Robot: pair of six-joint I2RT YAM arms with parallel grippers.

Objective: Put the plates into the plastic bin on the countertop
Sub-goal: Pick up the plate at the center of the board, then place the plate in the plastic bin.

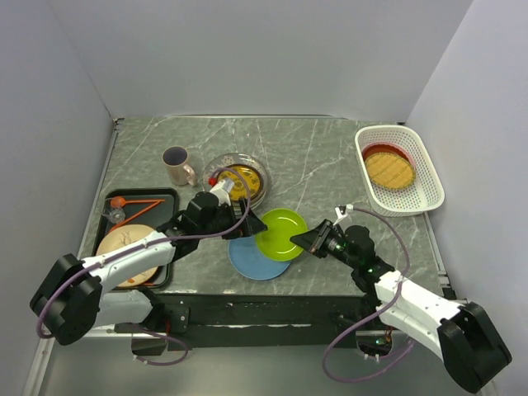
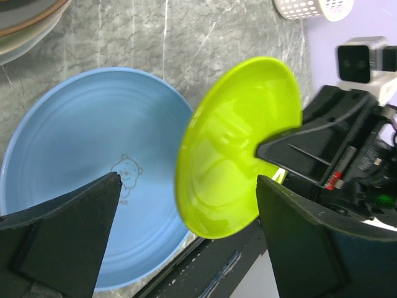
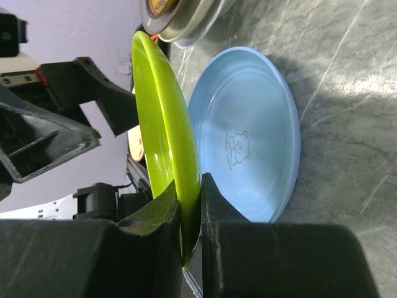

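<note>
My right gripper [image 1: 312, 240] is shut on the rim of a green plate [image 1: 280, 234] and holds it tilted above a blue plate [image 1: 256, 260] lying flat at the countertop's [image 1: 322, 157] near edge. The right wrist view shows the green rim [image 3: 162, 124] pinched between the fingers [image 3: 214, 205], with the blue plate [image 3: 248, 130] behind. My left gripper [image 1: 256, 223] is open and empty beside the green plate's left edge; its view shows the green plate [image 2: 236, 146] and the blue plate [image 2: 93, 167]. The white plastic bin [image 1: 429, 177] at far right holds a yellow-patterned plate [image 1: 389, 169] on a red one.
A beige mug [image 1: 176, 166] stands at the back left. A clear glass plate stack [image 1: 239, 179] with a yellow centre sits mid-counter. A black tray [image 1: 165, 198] at left holds a beige plate [image 1: 128, 252] and orange utensils.
</note>
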